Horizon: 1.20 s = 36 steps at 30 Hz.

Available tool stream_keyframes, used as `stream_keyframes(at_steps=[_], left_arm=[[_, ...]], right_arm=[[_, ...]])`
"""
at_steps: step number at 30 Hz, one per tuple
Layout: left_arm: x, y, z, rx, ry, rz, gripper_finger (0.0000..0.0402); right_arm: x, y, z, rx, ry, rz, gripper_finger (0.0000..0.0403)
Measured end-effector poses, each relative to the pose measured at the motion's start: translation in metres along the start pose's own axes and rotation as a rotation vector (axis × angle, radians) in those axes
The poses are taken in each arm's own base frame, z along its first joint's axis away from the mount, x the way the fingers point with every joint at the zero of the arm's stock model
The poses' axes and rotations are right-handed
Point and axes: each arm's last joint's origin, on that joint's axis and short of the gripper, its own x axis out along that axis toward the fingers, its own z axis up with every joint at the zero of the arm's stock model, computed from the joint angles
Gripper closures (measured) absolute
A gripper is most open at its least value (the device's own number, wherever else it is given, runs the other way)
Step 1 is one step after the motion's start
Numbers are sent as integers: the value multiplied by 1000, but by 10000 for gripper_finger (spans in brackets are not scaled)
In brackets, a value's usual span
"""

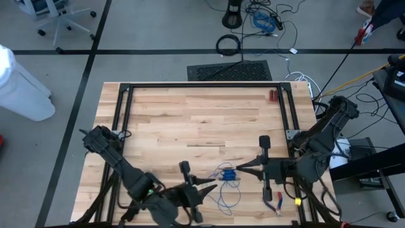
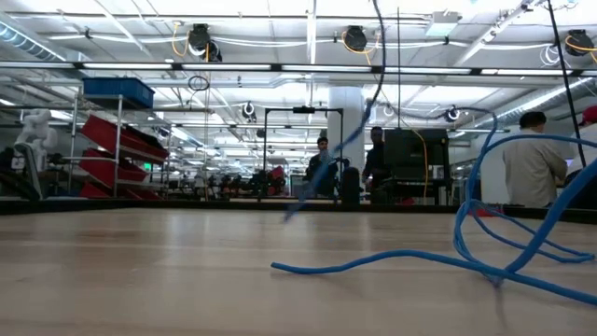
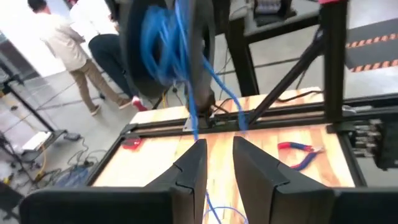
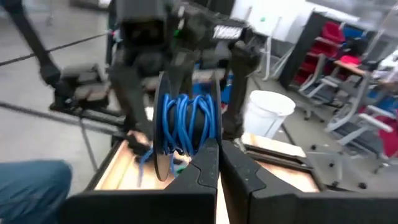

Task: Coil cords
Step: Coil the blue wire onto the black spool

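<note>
The winding step is in hand, and looks partly done. The right pincer [image 1: 239,169], fully closed, holds a dark spool [image 4: 186,127] high above the near middle of the bench [image 1: 190,114]; whether its tips pinch the spool's rim or its hub cannot be told. Several turns of the blue cord [image 4: 185,124] already sit on the spool, while the rest trails down and lies in loose loops [image 1: 226,193] on the bench at the near edge, between the two arms.

The left pincer [image 3: 219,158] faces the spool from the left, its jaws slightly parted with nothing between them; the hanging cord runs just beyond its tips.

The next move probably calls for the left pincer to catch the slack strand and lead it around the spool for another turn, keeping it taut enough that earlier turns do not slip off.

No container is in play on the bench; red-handled pliers [image 1: 276,202] lie near the right arm.
</note>
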Motion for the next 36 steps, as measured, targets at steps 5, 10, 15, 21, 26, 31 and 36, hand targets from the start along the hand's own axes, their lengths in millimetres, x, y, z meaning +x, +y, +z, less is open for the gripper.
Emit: stream_keyframes(at_steps=[5, 10, 15, 21, 26, 31, 36], left_arm=[[13, -16, -16, 4, 34, 3, 317], [25, -29, -31, 31, 46, 98, 317], [36, -37, -42, 39, 43, 189, 313], [49, -44, -56, 88, 48, 335, 268], [61, -42, -61, 70, 56, 366, 220], [68, -41, -67, 55, 59, 408, 202], [67, -41, -68, 54, 49, 468, 201]], right_arm=[[-10, -2, 5, -21, -25, -18, 403], [-16, -1, 7, -24, -32, -29, 403], [-19, 1, 7, -31, -28, -57, 403], [-19, 1, 7, -31, -29, -54, 403], [-19, 1, 7, -31, -29, -55, 403], [-19, 1, 7, -33, -28, -55, 403], [-19, 1, 7, -36, -28, -55, 403]])
